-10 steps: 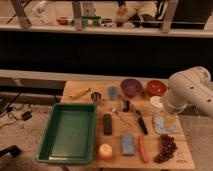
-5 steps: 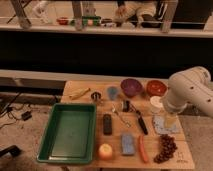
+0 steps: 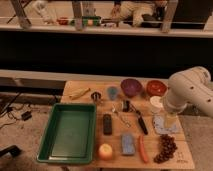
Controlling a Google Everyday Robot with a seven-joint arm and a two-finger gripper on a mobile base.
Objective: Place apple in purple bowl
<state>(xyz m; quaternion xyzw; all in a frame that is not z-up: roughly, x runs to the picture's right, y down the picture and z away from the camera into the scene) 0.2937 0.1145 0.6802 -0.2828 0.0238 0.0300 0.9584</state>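
The apple (image 3: pixel 105 151), small, round and yellow-orange, sits at the front edge of the wooden table (image 3: pixel 85 102), just right of the green tray. The dark purple bowl (image 3: pixel 131 86) stands at the back of the table, left of the red-orange bowl (image 3: pixel 156 88). My white arm (image 3: pixel 189 92) reaches in from the right. Its gripper (image 3: pixel 169 121) hangs high over the table's right side, above a pale blue cloth. It is far from the apple and in front of and to the right of the purple bowl.
A large green tray (image 3: pixel 70 132) fills the table's left front. A black remote (image 3: pixel 107 124), blue sponge (image 3: pixel 128 144), carrot (image 3: pixel 143 149) and grapes (image 3: pixel 165 147) lie nearby. A banana (image 3: pixel 80 93), blue cup (image 3: pixel 113 92), white cup (image 3: pixel 156 104) and utensils (image 3: pixel 140 122) lie further back.
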